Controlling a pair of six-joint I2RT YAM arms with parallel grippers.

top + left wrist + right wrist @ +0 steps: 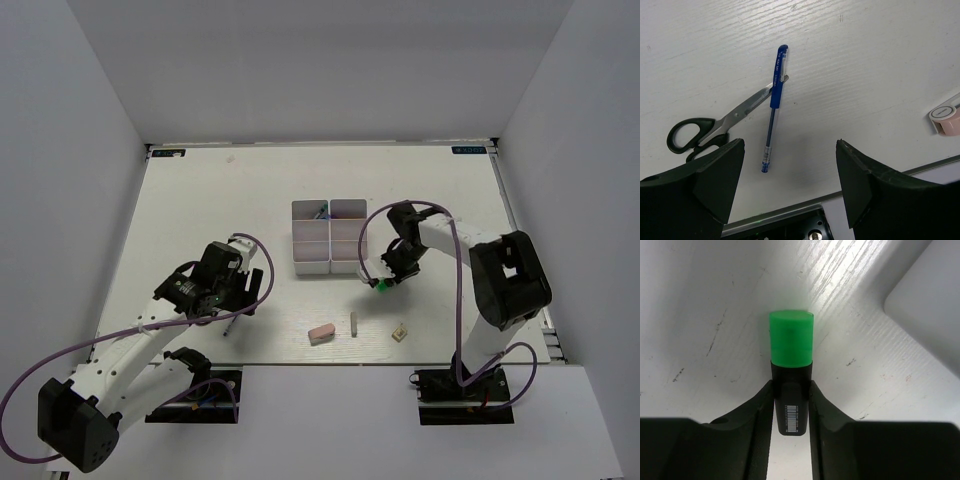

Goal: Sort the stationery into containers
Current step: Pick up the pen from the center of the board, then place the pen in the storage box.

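My right gripper (pixel 791 390) is shut on the green highlighter (pixel 791 342), black body with a green cap; in the top view it (pixel 383 284) hangs just right of the white divided tray (pixel 329 238). My left gripper (pixel 790 165) is open and empty above a blue pen (pixel 775 105) that lies across the blades of black-handled scissors (pixel 700 132). The pink eraser (pixel 321 331), grey stick (pixel 354 323) and tan square piece (pixel 400 333) lie near the front edge. A pen tip shows in the tray's far left compartment (pixel 320 212).
The table's front edge (pixel 330 365) runs close below the loose items. The tray's corner (pixel 935 300) shows at the right of the right wrist view. The eraser's end (pixel 946 117) shows at the right of the left wrist view.
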